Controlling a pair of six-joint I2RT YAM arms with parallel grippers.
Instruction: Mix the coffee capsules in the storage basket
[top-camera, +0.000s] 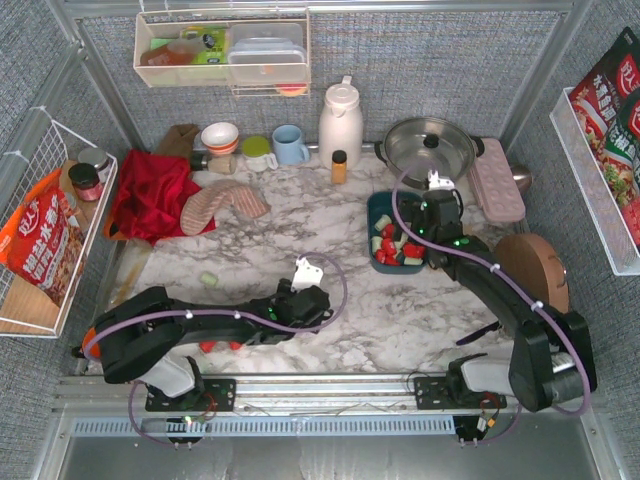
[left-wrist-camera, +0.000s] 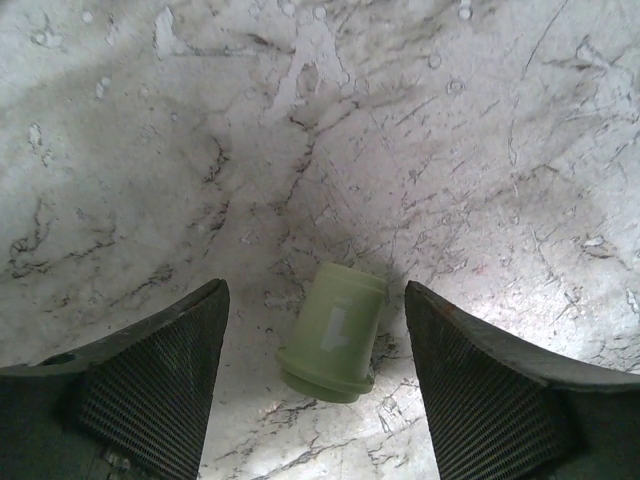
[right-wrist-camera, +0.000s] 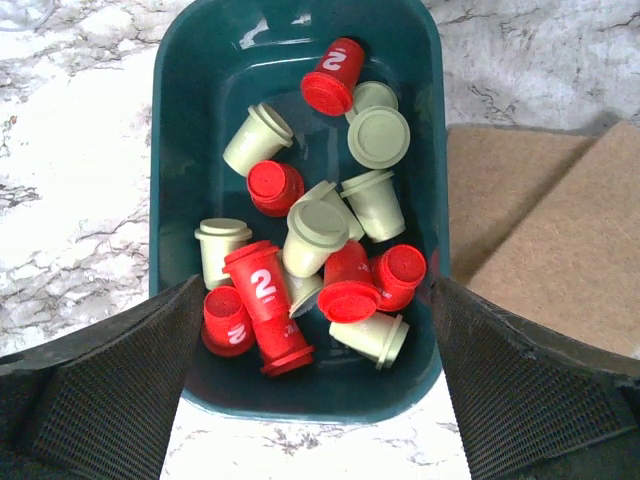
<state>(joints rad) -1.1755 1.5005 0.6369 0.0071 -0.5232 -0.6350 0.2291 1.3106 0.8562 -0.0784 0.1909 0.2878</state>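
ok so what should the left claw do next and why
Probably close the left claw on the pale green capsule: it lies on its side on the marble between the open fingers, untouched, while more capsules sit in the teal basket.

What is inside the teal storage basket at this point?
Red and pale green coffee capsules lie jumbled in the storage basket, several resting on others. Bare floor shows at one end; anything beneath the pile is covered.
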